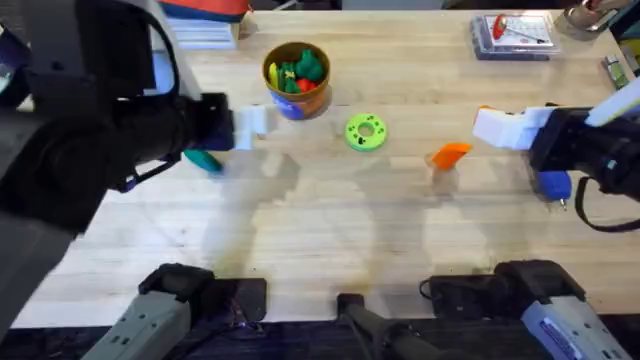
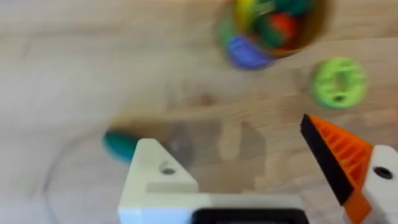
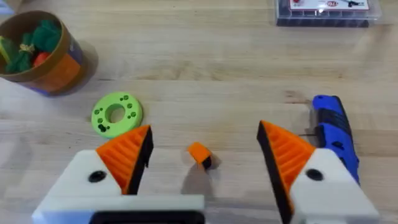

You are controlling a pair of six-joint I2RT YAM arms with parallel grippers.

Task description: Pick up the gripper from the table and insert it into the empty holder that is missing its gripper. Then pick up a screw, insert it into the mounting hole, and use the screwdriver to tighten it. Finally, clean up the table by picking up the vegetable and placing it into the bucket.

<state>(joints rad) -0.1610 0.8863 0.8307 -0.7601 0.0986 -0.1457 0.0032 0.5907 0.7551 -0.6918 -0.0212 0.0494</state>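
The loose orange gripper wedge lies on the table, right of centre. In the right wrist view the wedge rests between and just beyond my right gripper's open orange-padded fingers. The blue screwdriver lies beside that gripper. My left gripper is open, carrying one orange pad and one bare white holder. It hovers by the teal vegetable, which lies at the left. The bucket stands at the back, holding toy food.
A flat lime-green ring lies between the bucket and the orange wedge. A clear box with a red label sits at the back right corner. The left arm looms large and dark over the table's left side.
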